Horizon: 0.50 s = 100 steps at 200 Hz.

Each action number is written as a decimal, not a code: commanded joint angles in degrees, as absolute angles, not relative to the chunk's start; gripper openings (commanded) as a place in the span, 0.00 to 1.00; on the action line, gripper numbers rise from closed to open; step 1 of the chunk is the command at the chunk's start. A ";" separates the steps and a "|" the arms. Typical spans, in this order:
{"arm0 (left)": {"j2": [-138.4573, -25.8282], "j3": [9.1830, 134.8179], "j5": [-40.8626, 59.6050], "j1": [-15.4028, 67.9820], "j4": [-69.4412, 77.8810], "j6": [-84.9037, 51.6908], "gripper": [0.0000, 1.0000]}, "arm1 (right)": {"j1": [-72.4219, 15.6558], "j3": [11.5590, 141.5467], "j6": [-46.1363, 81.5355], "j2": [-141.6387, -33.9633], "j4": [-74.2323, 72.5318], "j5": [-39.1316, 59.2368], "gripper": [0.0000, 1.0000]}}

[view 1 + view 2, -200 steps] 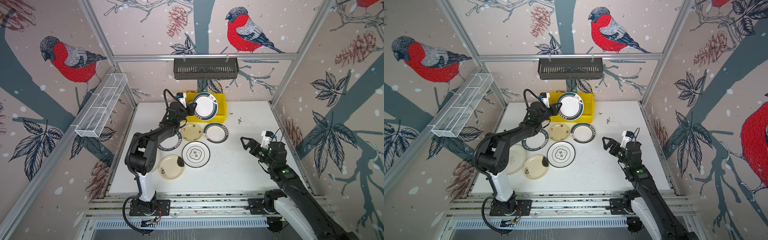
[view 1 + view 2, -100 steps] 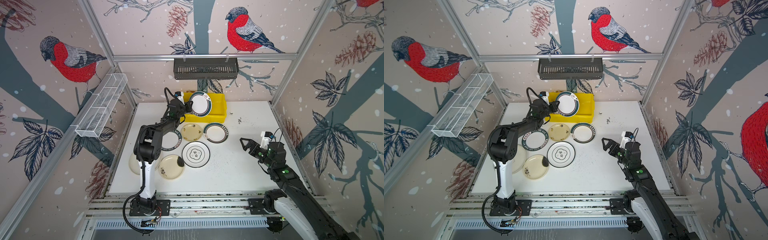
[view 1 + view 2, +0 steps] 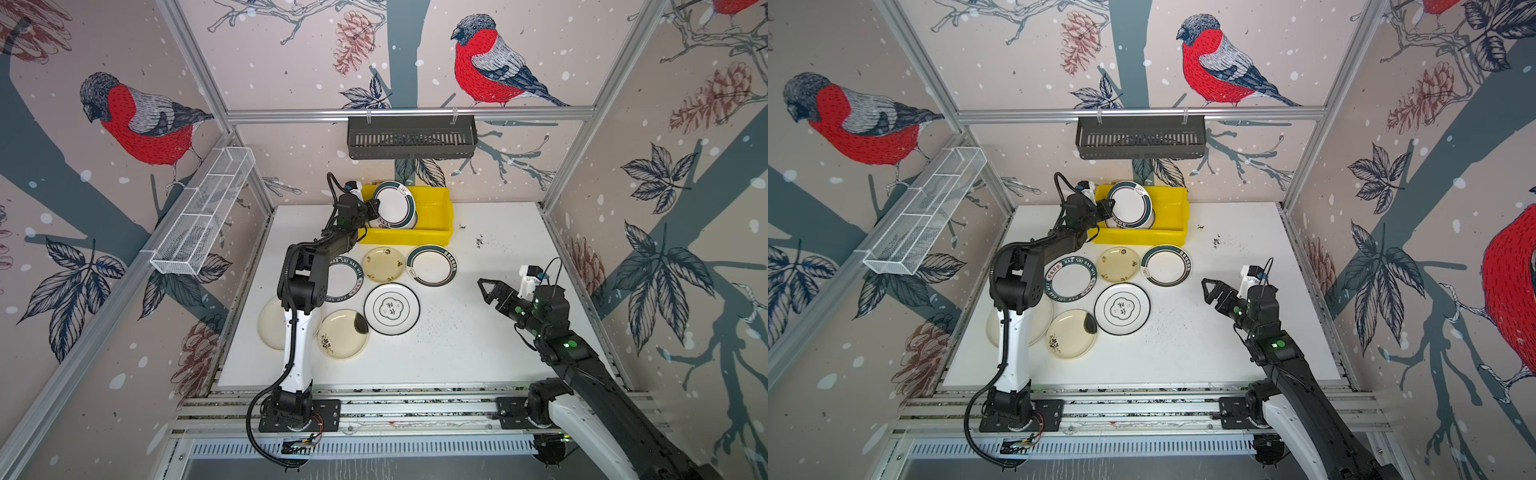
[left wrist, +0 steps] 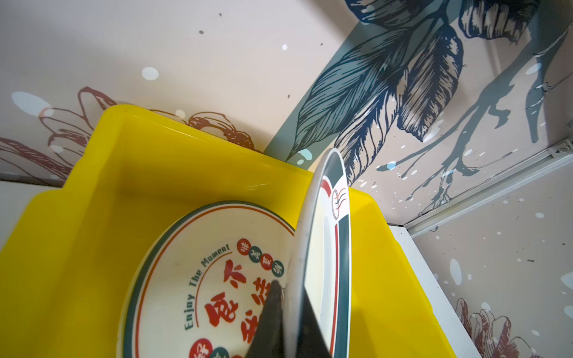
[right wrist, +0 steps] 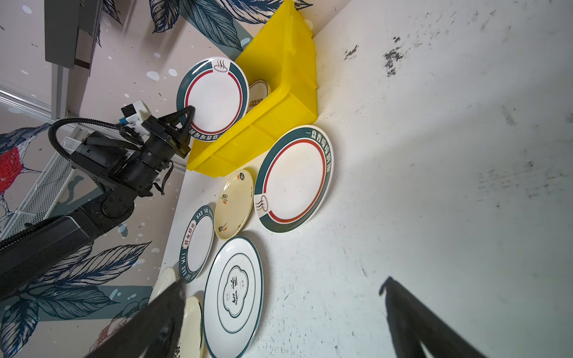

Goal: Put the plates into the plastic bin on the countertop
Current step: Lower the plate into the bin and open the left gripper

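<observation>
Countertop: the white speckled countertop [image 3: 478,332] lay under both sets of fingers, touched by neither.
Bin: the yellow plastic bin [image 3: 432,208] sat directly below and beyond the left fingertips, well apart from the right ones.
Loose plates: six lay flat between the two grippers, nearer the left arm. Among them were a teal-rimmed plate [image 3: 432,264], a lettered-rim plate [image 3: 345,278] and a cloud-motif plate [image 3: 391,308].
Held plate: a teal-and-red-rimmed plate [image 3: 392,204] stood on edge in the left fingers, over the bin's opening and above the "Enjoy The Moment" plate [image 4: 201,279] on the bin floor.
Left gripper: the left gripper [image 3: 375,205] was clenched on the held plate's rim, one finger on each face.
Right gripper: the right gripper [image 3: 485,289] was spread wide and empty, aimed toward the loose plates.
Handling: the plates looked rigid, light and glossy. They would probably slip in a thin pinch and clatter or chip if dropped edge-first.
Hold: the raised rim seemed the only purchase. A flat plate would likely need one finger worked under its lip.
</observation>
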State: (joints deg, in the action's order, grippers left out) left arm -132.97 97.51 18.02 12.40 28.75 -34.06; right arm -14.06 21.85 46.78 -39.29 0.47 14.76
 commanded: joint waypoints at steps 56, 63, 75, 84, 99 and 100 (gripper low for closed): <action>-135.54 102.83 17.91 12.30 25.74 -31.56 0.28 | -14.07 21.88 47.20 -39.29 0.44 13.24 1.00; -135.53 102.90 17.88 12.30 25.71 -31.39 0.35 | -14.13 21.87 47.28 -39.33 0.57 13.15 1.00; -135.59 103.05 18.42 12.30 25.87 -31.20 0.41 | -14.10 21.80 47.28 -39.29 0.55 13.16 1.00; -135.78 103.22 19.65 12.30 26.31 -31.52 0.43 | -14.14 21.67 47.37 -39.29 0.46 13.18 1.00; -135.67 103.54 20.10 12.33 25.79 -31.80 0.55 | -14.15 21.45 47.39 -39.37 0.05 13.16 1.00; -135.64 103.54 20.11 12.36 25.81 -31.81 0.56 | -14.11 21.45 47.43 -39.42 0.02 13.13 1.00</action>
State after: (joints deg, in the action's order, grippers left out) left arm -135.66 102.67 18.22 12.27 24.91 -31.97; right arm -14.06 21.76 46.78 -39.31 0.82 13.52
